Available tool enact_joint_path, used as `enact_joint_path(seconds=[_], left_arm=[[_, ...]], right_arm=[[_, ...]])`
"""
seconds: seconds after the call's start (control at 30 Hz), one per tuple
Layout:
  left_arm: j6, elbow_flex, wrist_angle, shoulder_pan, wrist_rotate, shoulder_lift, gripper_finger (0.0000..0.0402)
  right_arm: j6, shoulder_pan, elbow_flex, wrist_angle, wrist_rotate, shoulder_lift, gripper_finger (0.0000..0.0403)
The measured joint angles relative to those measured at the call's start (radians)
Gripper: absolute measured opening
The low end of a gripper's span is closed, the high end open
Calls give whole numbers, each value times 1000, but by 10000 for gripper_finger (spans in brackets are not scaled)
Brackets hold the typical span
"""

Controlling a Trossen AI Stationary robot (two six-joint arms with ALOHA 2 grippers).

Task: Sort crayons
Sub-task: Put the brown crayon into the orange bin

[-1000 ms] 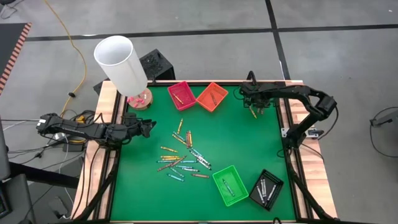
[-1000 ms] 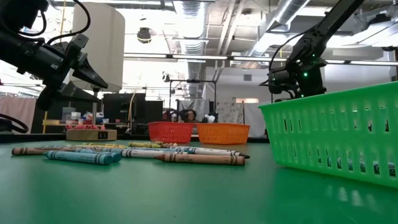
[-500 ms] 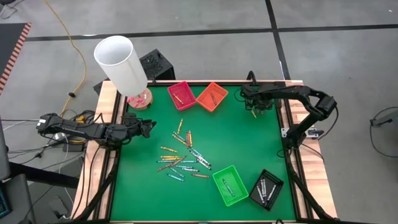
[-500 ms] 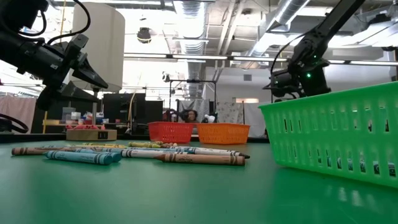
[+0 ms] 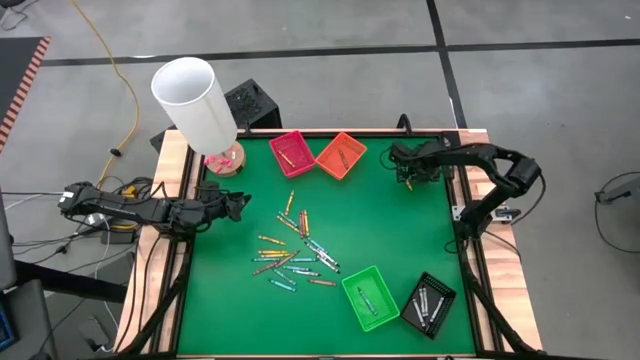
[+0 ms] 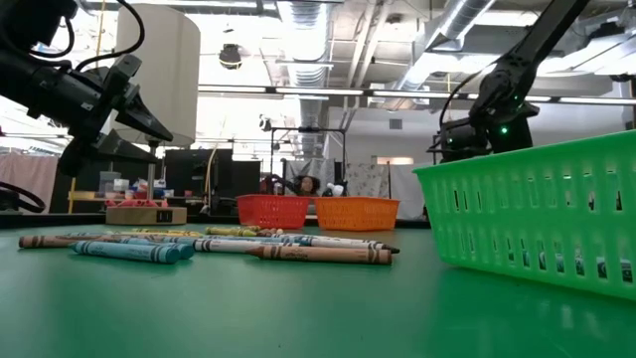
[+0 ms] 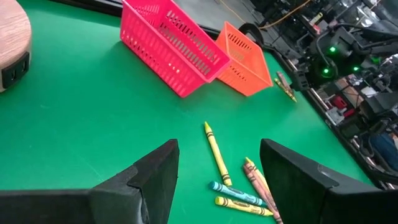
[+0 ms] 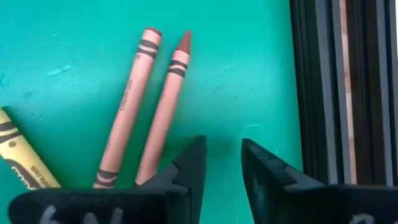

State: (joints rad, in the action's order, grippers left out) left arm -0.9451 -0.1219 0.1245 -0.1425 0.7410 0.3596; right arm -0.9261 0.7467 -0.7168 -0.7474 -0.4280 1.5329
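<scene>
Table (image 5: 390, 230) felt is carrying everything we are watching: red tray (image 5: 291, 153), orange tray (image 5: 340, 155), green tray (image 5: 370, 296), black tray (image 5: 428, 304). Our left gripper (image 5: 240, 205) is hanging open, empty, by its edge. Our right gripper (image 5: 404, 176) is hovering near the orange tray, jaws slightly parted, gripping nothing. Crayons (image 5: 297, 255) are lying scattered mid-table; two brown crayons (image 8: 149, 106) are resting beside the right fingers.
</scene>
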Motion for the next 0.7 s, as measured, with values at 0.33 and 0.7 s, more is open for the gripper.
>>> enact_joint_path(seconds=[0.33,0.7], left_arm=[[-1,0,0,0,0,0,215],[-1,0,0,0,0,0,215]], right_arm=[[-36,-10,2,51,17,-185,118],[-45,-13,2,83,11,-90,118]])
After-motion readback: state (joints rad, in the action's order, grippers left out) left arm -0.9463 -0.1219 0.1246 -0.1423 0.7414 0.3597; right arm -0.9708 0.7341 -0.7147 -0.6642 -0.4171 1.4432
